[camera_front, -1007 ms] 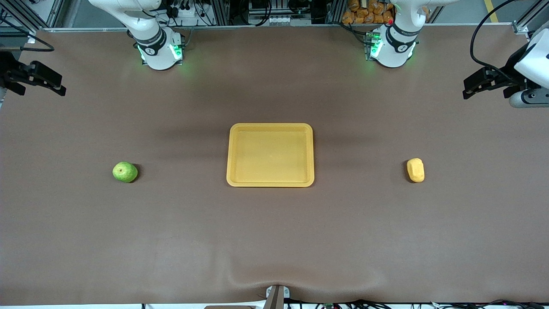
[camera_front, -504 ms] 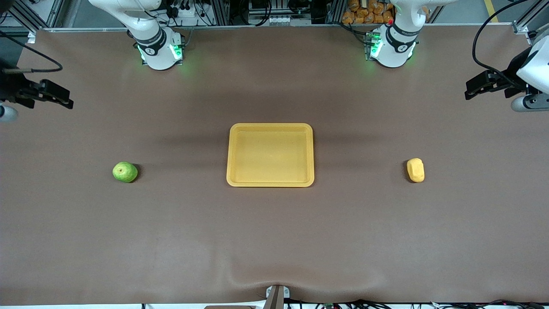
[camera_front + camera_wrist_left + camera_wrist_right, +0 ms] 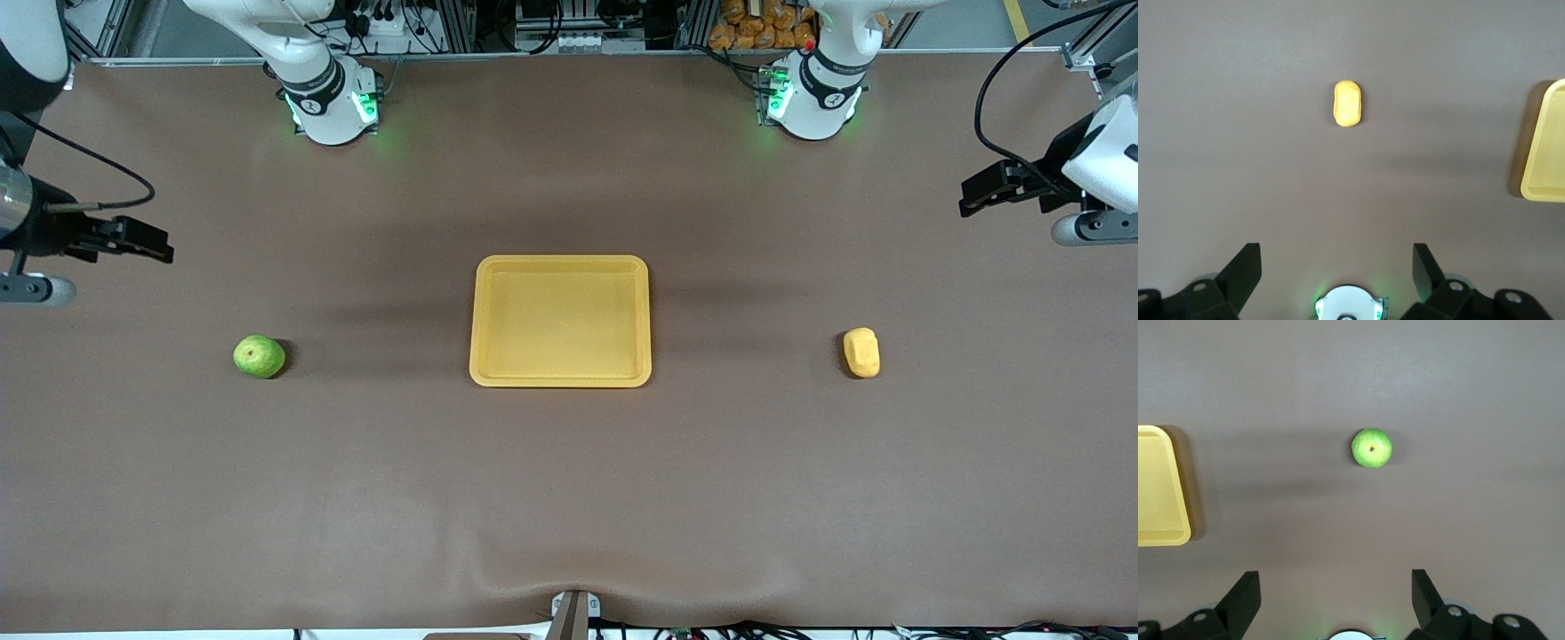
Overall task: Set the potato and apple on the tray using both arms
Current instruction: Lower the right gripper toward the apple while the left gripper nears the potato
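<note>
The green apple (image 3: pixel 259 356) lies on the brown table toward the right arm's end. The oblong yellow potato (image 3: pixel 861 352) lies toward the left arm's end. Between them sits the yellow tray (image 3: pixel 560 263), with nothing in it. My right gripper (image 3: pixel 151 244) hovers open over bare table at its own end, apart from the apple (image 3: pixel 1371 447). My left gripper (image 3: pixel 976 190) hovers open over bare table at its end, apart from the potato (image 3: pixel 1347 103). Both wrist views show empty jaws, right gripper (image 3: pixel 1336 590) and left gripper (image 3: pixel 1337 267), and a corner of the tray (image 3: pixel 1545 153) (image 3: pixel 1158 487).
The two arm bases (image 3: pixel 329 102) (image 3: pixel 813 98) stand with green lights at the table's edge farthest from the front camera. A black cable (image 3: pixel 1000 80) loops above the left arm's end. The tablecloth has a wrinkle (image 3: pixel 569 578) at the edge nearest that camera.
My right gripper has swung in over the table, closer to the apple. My left gripper has shifted only slightly. Apple, potato and tray have not moved.
</note>
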Robot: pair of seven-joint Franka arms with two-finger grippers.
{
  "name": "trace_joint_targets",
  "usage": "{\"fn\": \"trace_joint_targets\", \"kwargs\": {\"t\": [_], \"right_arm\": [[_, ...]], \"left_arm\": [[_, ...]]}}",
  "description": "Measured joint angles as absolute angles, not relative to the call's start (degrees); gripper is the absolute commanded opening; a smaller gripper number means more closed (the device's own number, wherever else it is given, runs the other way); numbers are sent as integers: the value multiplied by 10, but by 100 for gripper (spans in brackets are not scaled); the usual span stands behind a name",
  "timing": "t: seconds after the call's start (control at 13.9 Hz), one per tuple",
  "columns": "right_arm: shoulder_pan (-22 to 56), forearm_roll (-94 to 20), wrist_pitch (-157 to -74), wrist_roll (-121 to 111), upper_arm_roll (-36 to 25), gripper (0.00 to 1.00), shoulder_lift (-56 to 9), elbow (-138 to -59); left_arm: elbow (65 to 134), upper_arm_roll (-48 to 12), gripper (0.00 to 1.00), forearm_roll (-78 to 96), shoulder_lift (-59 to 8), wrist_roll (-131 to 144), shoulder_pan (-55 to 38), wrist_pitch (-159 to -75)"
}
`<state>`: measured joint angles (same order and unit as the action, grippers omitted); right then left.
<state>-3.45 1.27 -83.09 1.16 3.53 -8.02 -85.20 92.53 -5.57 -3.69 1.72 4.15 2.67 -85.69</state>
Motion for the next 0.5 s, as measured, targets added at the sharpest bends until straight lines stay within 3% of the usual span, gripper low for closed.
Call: {"fn": "trace_joint_targets", "kwargs": {"t": [0.5], "right_arm": [[-41, 14, -874, 12, 33, 100, -144, -852]], "left_arm": [[932, -56, 100, -37, 8, 41, 29, -891]]}}
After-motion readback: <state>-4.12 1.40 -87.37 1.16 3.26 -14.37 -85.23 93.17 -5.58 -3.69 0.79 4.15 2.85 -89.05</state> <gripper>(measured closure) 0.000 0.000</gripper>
